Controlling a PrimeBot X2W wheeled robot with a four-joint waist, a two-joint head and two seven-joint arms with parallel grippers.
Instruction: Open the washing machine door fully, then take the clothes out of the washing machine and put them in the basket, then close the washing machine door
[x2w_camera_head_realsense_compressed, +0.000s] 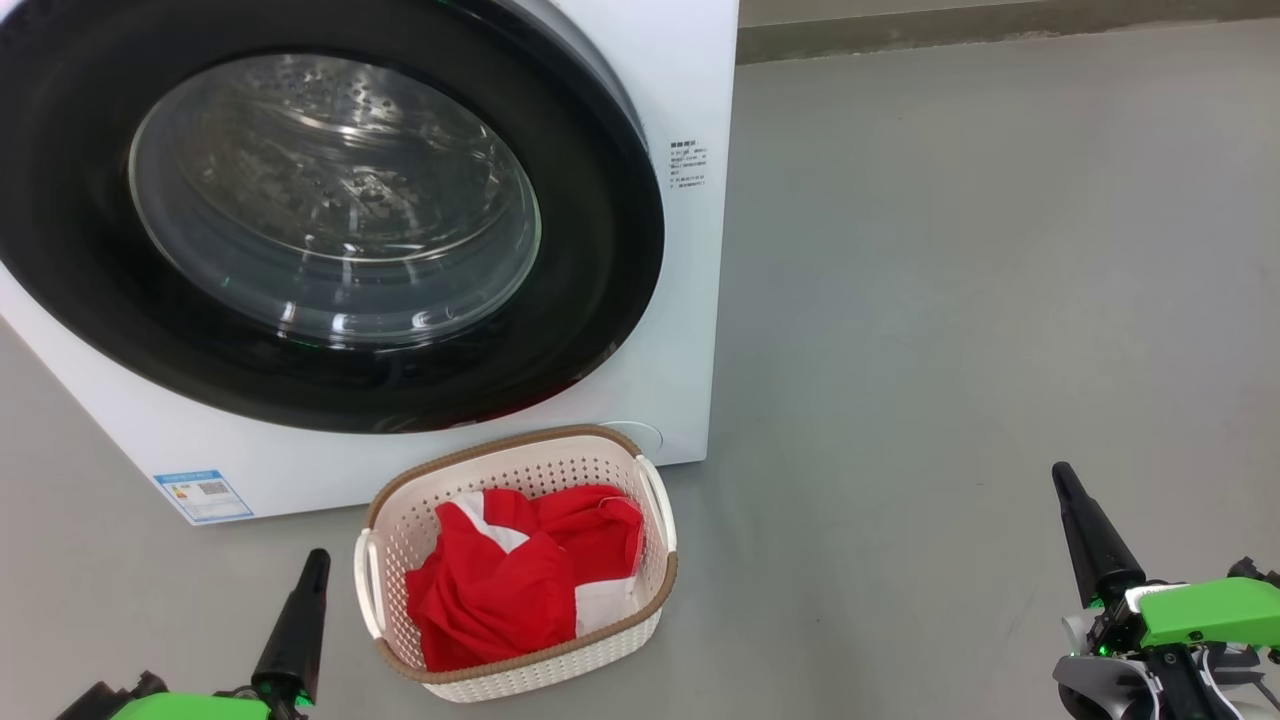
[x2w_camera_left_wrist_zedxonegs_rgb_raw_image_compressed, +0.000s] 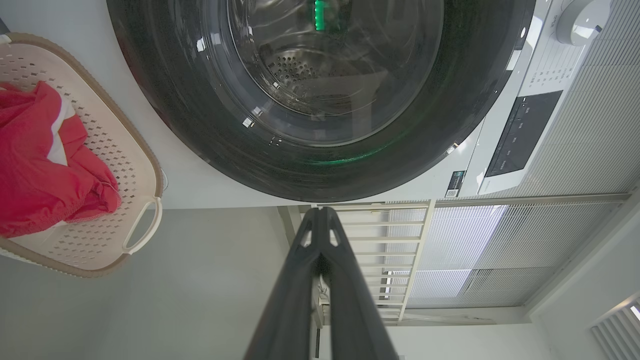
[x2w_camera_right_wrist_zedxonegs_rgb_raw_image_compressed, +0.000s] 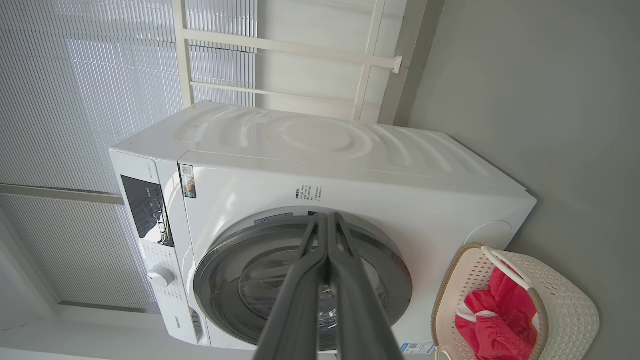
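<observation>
Head view: my left gripper (x2w_camera_head_realsense_compressed: 316, 560) sits at the lower left, its two dark fingers pressed together on nothing. The tip points up just beside the basket (x2w_camera_head_realsense_compressed: 540, 672) without touching it. My right gripper (x2w_camera_head_realsense_compressed: 1063, 478) is at the lower right, fingers likewise together and empty, over the grey floor (x2w_camera_head_realsense_compressed: 950, 300) and well apart from everything else. The basket stands on the floor between them, nearer my left, just in front of the lower right of the washing machine (x2w_camera_head_realsense_compressed: 690, 80). The clothes (x2w_camera_head_realsense_compressed: 510, 590), red with white panels, lie bunched inside the basket. Beyond it the washing machine door (x2w_camera_head_realsense_compressed: 600, 300), a black rim around clear glass, lies closed against the white front. The perforated drum (x2w_camera_head_realsense_compressed: 330, 180) shows through the glass.
</observation>
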